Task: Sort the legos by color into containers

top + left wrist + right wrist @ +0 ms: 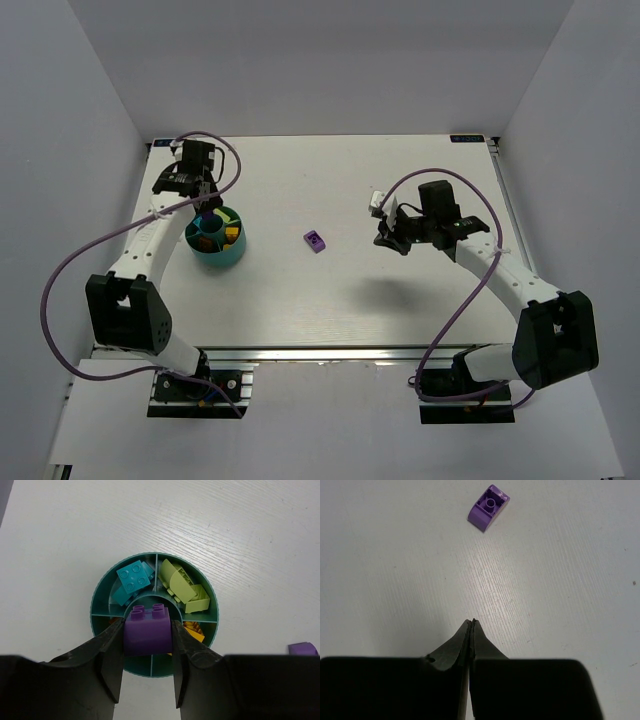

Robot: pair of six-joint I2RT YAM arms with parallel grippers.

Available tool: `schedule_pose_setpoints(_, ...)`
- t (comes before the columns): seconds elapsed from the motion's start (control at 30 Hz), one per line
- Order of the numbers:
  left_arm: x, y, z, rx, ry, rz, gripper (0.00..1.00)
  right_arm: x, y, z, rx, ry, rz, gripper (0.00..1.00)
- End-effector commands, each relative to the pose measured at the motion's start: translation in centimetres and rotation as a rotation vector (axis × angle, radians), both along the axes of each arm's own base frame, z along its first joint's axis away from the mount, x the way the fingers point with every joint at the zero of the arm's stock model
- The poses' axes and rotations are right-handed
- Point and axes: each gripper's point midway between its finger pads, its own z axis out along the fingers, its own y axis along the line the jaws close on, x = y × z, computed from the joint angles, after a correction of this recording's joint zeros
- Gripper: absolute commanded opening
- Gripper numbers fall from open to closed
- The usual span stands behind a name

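Left gripper [148, 647] is clamped on a purple brick [148, 627], studs up, hanging over the bowl [102, 592]. It sits about over the bowl's centre, biased to 6 o'clock in the left wrist view. It's not released yet, and I can't tell which sector is under it because the fingers hide 6–8 o'clock.

Already sorted, same view:
- cyan brick [134, 576] in the 11 o'clock sector
- lime green bricks [182, 585] at 1 o'clock
- orange bricks [194, 630] at 4 o'clock, partly hidden

Brown bricks visible in the bowl too.

Left to do: drop the held purple, then fetch the loose purple brick [315, 240]. It lies on the table [350, 310] at 3 o'clock from the bowl in the top view, well apart from it, between the bowl and the right gripper [471, 622]. It's the only loose brick I see.

The right gripper's fingers are pressed together with nothing held. It hovers off the table, and the loose purple is at 12 o'clock in its own view, not touching.

My read: nearly done, two purple placements remaining.
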Motion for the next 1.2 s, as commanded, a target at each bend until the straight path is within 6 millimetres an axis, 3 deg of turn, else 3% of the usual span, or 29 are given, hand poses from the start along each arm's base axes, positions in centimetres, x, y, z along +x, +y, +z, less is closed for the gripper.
schedule_pose_setpoints(0.0,0.8,-0.1,0.8,-0.012,-0.039,-0.013,0.00,0.7,0.1,1.5,0.026,-0.051,-0.004,0.00)
schedule_pose_setpoints(0.57,-0.4,-0.5,-1.8,-0.044,0.023,-0.013,0.00,1.2,0.3,1.5,0.021,-0.050,-0.007,0.19)
schedule_pose_setpoints(0.67,-0.4,-0.5,-2.1,-0.042,0.029,-0.010,0.12,1.3,0.2,1.5,0.019,-0.052,-0.011,0.33)
schedule_pose_setpoints(0.7,-0.4,-0.4,-2.2,-0.040,0.032,-0.007,0.20,1.3,0.3,1.5,0.018,-0.052,-0.008,0.36)
schedule_pose_setpoints(0.73,-0.4,-0.4,-2.2,-0.037,0.032,-0.003,0.34,1.3,0.3,1.4,0.019,-0.051,-0.009,0.41)
schedule_pose_setpoints(0.83,-0.4,-0.2,-2.0,-0.032,0.034,0.004,0.53,1.4,0.3,1.4,0.020,-0.048,-0.011,0.49)
schedule_pose_setpoints(0.97,-0.1,-0.4,-1.2,-0.048,0.011,0.004,0.66,1.6,0.7,0.6,0.025,0.012,-0.022,0.49)
schedule_pose_setpoints(1.17,-0.2,-1.0,0.7,-0.086,-0.031,-0.009,0.69,2.9,2.1,0.3,0.026,0.080,-0.081,0.51)
